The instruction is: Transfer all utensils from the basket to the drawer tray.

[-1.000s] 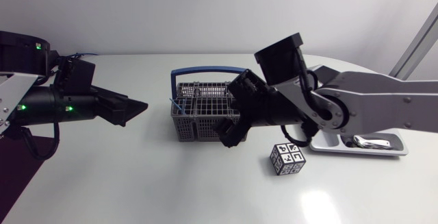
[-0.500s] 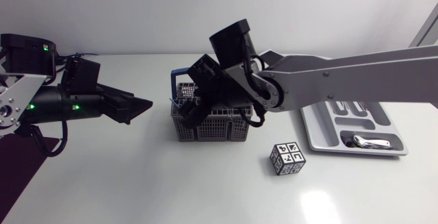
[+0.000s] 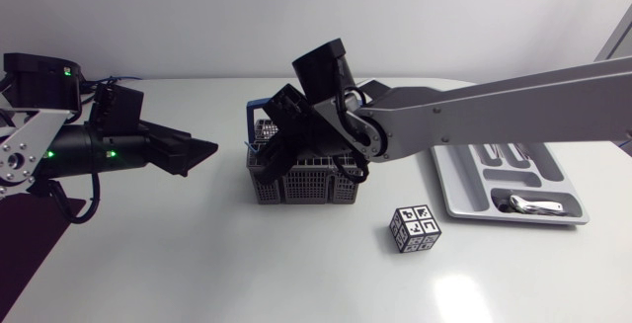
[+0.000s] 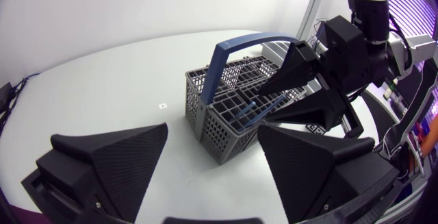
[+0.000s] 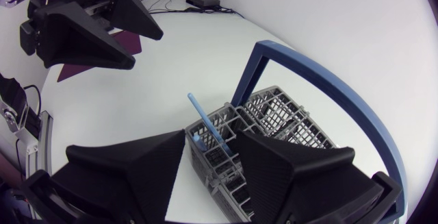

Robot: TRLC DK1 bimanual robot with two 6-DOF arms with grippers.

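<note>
1 blue utensil (image 5: 204,122) shows plainly: a slim stem leaning in the end compartment of the basket (image 5: 280,111), on the side toward my left arm, with its top above the rim. The left wrist view hints at a 2nd blue stem beside it, can't confirm.

Handling, my read: looks like plastic, so light, stiff and smooth. Probably slippery against hard wedge fingers. Best hold is the exposed stem just above the rim, then pull along its lean so it doesn't snag the mesh or drag the light basket up with it.

Right gripper (image 5: 211,138): fingers apart, straddling the stem from above. Neither finger visibly touches it, so nothing is clamped.

Left gripper (image 4: 212,129): fingers apart, empty, hovering off the basket's end with clear table between.

Drawer tray (image 3: 464,197) sits well to the right of the basket – several metal utensils lie in its front compartment. A marker cube (image 3: 415,228) stands between basket and tray, toward the front.

Writing: none legible. The cube carries black-and-white marker patterns only, and I see no label on the basket or tray
</note>
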